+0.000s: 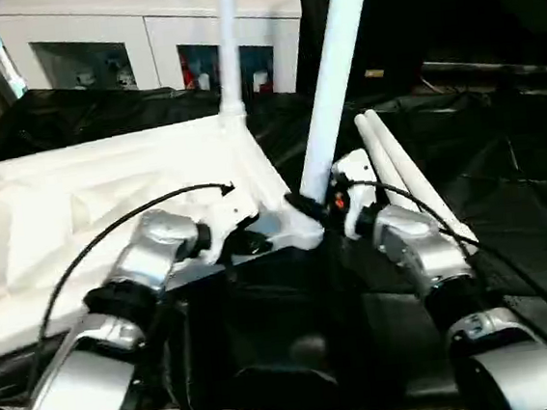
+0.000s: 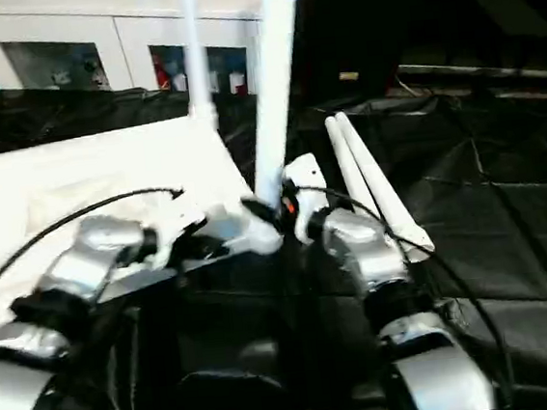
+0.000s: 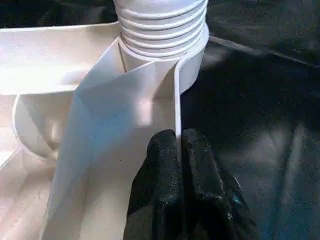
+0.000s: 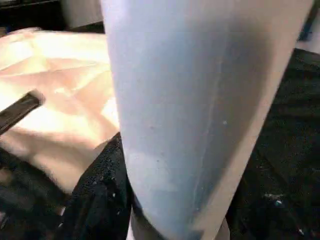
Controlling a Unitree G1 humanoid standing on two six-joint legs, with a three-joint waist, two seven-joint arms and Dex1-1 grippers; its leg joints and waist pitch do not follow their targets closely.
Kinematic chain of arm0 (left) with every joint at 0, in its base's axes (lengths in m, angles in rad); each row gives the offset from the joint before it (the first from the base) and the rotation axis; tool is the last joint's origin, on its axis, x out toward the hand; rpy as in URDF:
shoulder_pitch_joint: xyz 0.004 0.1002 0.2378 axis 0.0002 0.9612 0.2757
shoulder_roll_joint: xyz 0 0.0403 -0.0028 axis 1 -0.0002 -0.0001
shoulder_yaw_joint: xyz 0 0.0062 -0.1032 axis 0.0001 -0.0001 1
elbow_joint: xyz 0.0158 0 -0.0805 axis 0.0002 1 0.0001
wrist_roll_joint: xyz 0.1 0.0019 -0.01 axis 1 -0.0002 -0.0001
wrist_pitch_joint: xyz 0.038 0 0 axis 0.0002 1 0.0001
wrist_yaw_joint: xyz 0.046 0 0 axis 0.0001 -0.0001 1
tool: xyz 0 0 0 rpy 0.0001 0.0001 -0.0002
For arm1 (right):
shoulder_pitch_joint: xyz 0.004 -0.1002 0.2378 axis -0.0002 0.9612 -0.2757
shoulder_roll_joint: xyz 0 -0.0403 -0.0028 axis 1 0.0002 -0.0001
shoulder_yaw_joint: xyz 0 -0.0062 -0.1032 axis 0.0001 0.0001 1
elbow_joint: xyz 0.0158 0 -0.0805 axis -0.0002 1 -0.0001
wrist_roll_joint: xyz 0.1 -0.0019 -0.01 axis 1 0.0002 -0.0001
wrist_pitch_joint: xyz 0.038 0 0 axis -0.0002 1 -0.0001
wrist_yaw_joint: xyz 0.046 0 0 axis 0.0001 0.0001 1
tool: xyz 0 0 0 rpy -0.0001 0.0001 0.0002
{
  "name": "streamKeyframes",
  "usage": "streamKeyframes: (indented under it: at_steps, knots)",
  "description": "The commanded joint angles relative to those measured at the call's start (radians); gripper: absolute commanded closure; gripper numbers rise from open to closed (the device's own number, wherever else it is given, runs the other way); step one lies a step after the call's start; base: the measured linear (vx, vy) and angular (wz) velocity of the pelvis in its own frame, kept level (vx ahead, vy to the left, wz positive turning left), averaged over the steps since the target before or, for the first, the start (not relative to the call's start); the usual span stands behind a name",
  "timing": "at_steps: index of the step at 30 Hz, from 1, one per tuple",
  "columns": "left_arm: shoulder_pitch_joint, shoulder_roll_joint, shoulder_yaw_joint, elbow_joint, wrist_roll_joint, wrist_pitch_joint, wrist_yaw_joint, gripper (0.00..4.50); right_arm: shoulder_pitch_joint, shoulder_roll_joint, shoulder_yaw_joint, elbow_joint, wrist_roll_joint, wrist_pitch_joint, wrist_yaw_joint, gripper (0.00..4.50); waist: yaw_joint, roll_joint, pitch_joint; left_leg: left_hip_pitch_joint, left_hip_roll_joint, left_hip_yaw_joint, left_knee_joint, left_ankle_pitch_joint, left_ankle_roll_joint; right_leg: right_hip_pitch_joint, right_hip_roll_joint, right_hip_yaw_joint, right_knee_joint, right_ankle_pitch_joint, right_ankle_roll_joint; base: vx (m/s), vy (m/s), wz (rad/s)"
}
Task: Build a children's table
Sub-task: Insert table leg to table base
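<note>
My black fingers (image 3: 185, 190) look like pebbled, slightly shiny rubber. The tabletop (image 1: 81, 214) is smooth white plastic with a soft sheen, its corner socket (image 3: 162, 30) ringed in ridges. At twelve o'clock, the leg (image 4: 200, 110) shows sleek, satiny plastic. Underneath, the black sheet (image 1: 503, 173) is creased, glossy film. My forearms (image 1: 152, 255) gleam as brushed silver metal.

Both upright table legs, the near leg (image 1: 334, 73) and the far leg (image 1: 228, 45), run off the top edge above the tabletop (image 1: 81, 214), their upper ends unseen. The tabletop's left part is cut off too. Items behind the cabinet (image 1: 151, 37) glass are too blurred to identify.
</note>
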Motion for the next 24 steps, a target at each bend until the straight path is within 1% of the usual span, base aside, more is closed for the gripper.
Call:
streamKeyframes:
  at_steps: [1,2,3,4,5,6,7,8,9,10,12,13,15,16,18,21,22,24]
  knots:
    - [-0.065,-0.023,0.029,-0.006,0.005,0.036,0.074,4.5,0.048,0.02,-0.012,0.138,-0.024,0.107,-0.135,2.59,-0.003,0.015,-0.038,0.012,0.019,-0.013,-0.075,-0.405,-0.027,0.021,-0.077,0.044,-0.11,-0.511,-0.125,0.0,0.0,0.0]
    - [-0.072,-0.029,0.032,0.0,0.006,0.049,0.095,4.5,0.045,0.028,-0.016,0.142,-0.022,0.107,-0.157,2.59,-0.003,0.016,-0.039,0.014,0.019,-0.013,-0.074,-0.411,-0.028,0.018,-0.077,0.044,-0.112,-0.518,-0.122,0.0,0.0,0.0]
    - [-0.084,-0.044,0.036,0.018,0.011,0.064,0.136,4.5,0.035,0.043,-0.021,0.159,-0.024,0.103,-0.206,2.59,-0.004,0.016,-0.039,0.014,0.019,-0.014,-0.073,-0.414,-0.028,0.019,-0.078,0.043,-0.113,-0.52,-0.119,0.0,0.0,0.0]
    - [-0.092,-0.054,0.038,0.03,0.014,0.075,0.165,4.5,0.028,0.054,-0.023,0.17,-0.027,0.101,-0.242,2.59,-0.004,0.015,-0.038,0.012,0.018,-0.015,-0.074,-0.42,-0.026,0.019,-0.077,0.042,-0.116,-0.53,-0.114,0.0,0.0,0.0]
    - [-0.102,-0.07,0.04,0.046,0.018,0.089,0.202,4.5,0.017,0.071,-0.03,0.188,-0.027,0.1,-0.291,2.59,-0.004,0.012,-0.038,0.013,0.018,-0.014,-0.074,-0.42,-0.025,0.018,-0.077,0.042,-0.116,-0.529,-0.112,0.0,0.0,0.0]
    - [-0.111,-0.089,0.042,0.06,0.021,0.102,0.241,4.5,0.004,0.091,-0.047,0.207,-0.02,0.107,-0.34,2.59,-0.005,0.015,-0.04,0.019,0.018,-0.014,-0.073,-0.424,-0.029,0.013,-0.076,0.043,-0.114,-0.523,-0.116,0.0,0.0,0.0]
    - [-0.126,-0.125,0.051,0.079,0.021,0.124,0.302,4.5,-0.019,0.121,-0.066,0.234,-0.018,0.114,-0.41,2.59,-0.007,0.012,-0.038,0.017,0.017,-0.013,-0.073,-0.428,-0.03,0.013,-0.075,0.043,-0.115,-0.521,-0.114,0.0,0.0,0.0]
    - [-0.129,-0.135,0.054,0.084,0.02,0.129,0.317,4.5,-0.025,0.129,-0.072,0.239,-0.018,0.117,-0.426,2.59,-0.004,0.013,-0.038,0.017,0.017,-0.014,-0.074,-0.43,-0.03,0.013,-0.074,0.041,-0.116,-0.514,-0.111,0.0,0.0,0.0]
    - [-0.132,-0.143,0.055,0.086,0.02,0.132,0.326,4.5,-0.029,0.135,-0.077,0.243,-0.017,0.122,-0.438,2.59,-0.005,0.011,-0.039,0.016,0.017,-0.013,-0.073,-0.43,-0.027,0.014,-0.074,0.042,-0.116,-0.506,-0.111,0.0,0.0,0.0]
    - [-0.135,-0.152,0.055,0.088,0.019,0.137,0.338,4.5,-0.035,0.142,-0.08,0.249,-0.02,0.125,-0.457,2.59,-0.002,0.011,-0.04,0.013,0.018,-0.013,-0.075,-0.42,-0.021,0.016,-0.075,0.043,-0.114,-0.484,-0.112,0.0,0.0,0.0]
    - [-0.14,-0.164,0.054,0.091,0.018,0.143,0.354,4.5,-0.044,0.151,-0.077,0.257,-0.029,0.128,-0.479,2.59,-0.001,0.012,-0.042,0.009,0.018,-0.012,-0.077,-0.406,-0.021,0.019,-0.074,0.045,-0.11,-0.441,-0.118,0.0,0.0,0.0]
    - [-0.143,-0.172,0.054,0.095,0.017,0.144,0.366,4.5,-0.05,0.161,-0.073,0.263,-0.032,0.126,-0.489,2.59,0.0,0.011,-0.042,0.009,0.018,-0.01,-0.076,-0.403,-0.02,0.018,-0.073,0.046,-0.108,-0.422,-0.122,0.0,0.0,0.0]
    - [-0.144,-0.175,0.054,0.097,0.015,0.144,0.371,4.5,-0.053,0.167,-0.071,0.266,-0.033,0.125,-0.492,2.59,0.0,0.01,-0.043,0.007,0.017,-0.009,-0.077,-0.393,-0.018,0.022,-0.072,0.046,-0.106,-0.398,-0.125,0.0,0.0,0.0]
    - [-0.144,-0.175,0.054,0.097,0.015,0.144,0.371,4.5,-0.053,0.167,-0.071,0.266,-0.033,0.125,-0.492,2.59,0.002,0.01,-0.043,0.007,0.017,-0.009,-0.077,-0.392,-0.016,0.022,-0.073,0.046,-0.105,-0.394,-0.125,0.0,0.0,0.0]
    - [-0.148,-0.178,0.059,0.104,0.014,0.143,0.377,4.5,-0.062,0.178,-0.081,0.281,-0.032,0.119,-0.499,2.59,0.001,0.009,-0.042,0.007,0.017,-0.009,-0.078,-0.396,-0.015,0.022,-0.074,0.046,-0.107,-0.407,-0.123,0.0,0.0,0.0]
    - [-0.147,-0.173,0.062,0.103,0.015,0.142,0.375,4.5,-0.069,0.184,-0.092,0.292,-0.031,0.115,-0.501,2.59,0.0,0.009,-0.039,0.01,0.016,-0.01,-0.078,-0.423,-0.016,0.017,-0.075,0.045,-0.115,-0.475,-0.105,0.0,0.0,0.0]
    - [-0.145,-0.17,0.062,0.102,0.014,0.142,0.371,4.5,-0.071,0.184,-0.092,0.295,-0.035,0.118,-0.501,2.59,-0.001,0.004,-0.038,0.009,0.016,-0.011,-0.078,-0.426,-0.015,0.016,-0.075,0.044,-0.117,-0.495,-0.096,0.0,0.0,0.0]
    - [-0.143,-0.165,0.061,0.098,0.012,0.142,0.363,4.5,-0.076,0.181,-0.091,0.301,-0.043,0.129,-0.5,2.59,-0.002,0.007,-0.038,0.01,0.017,-0.013,-0.08,-0.427,-0.016,0.016,-0.076,0.044,-0.118,-0.507,-0.089,0.0,0.0,0.0]
